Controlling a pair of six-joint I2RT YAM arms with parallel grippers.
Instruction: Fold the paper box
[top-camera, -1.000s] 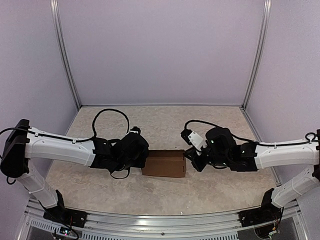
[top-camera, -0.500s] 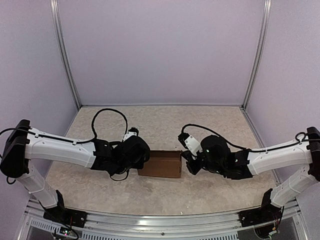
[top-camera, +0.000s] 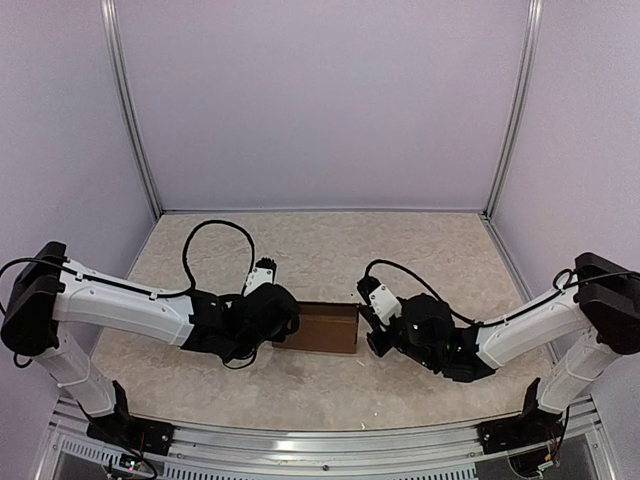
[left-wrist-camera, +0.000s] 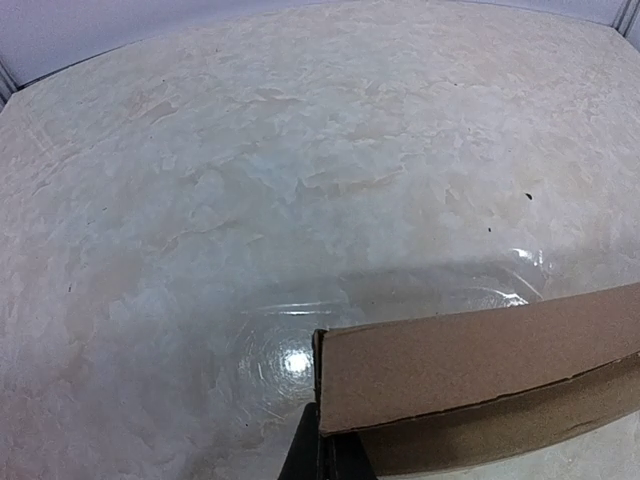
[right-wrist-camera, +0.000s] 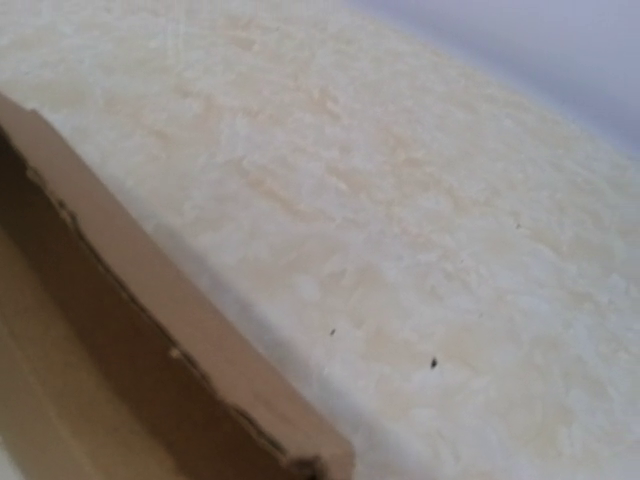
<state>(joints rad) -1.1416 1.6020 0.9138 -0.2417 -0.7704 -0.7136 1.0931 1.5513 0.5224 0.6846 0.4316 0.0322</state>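
The paper box (top-camera: 318, 328) is a small open-topped brown cardboard tray lying on the table between my two arms. My left gripper (top-camera: 281, 322) is at the box's left end. In the left wrist view its dark fingers (left-wrist-camera: 312, 458) are pressed together at the bottom edge, right at the near left corner of the box (left-wrist-camera: 480, 365). My right gripper (top-camera: 371, 330) is at the box's right end. The right wrist view shows only a box edge (right-wrist-camera: 190, 320) at lower left; its fingers are out of view.
The beige speckled tabletop (top-camera: 330, 250) is walled by pale purple panels with metal posts (top-camera: 133, 110) at the back corners. A metal rail (top-camera: 320, 440) runs along the near edge by the arm bases.
The right arm has stretched left and lowered against the box's right end. The box has slid a little left and toward the near edge. The left gripper stayed against its left end.
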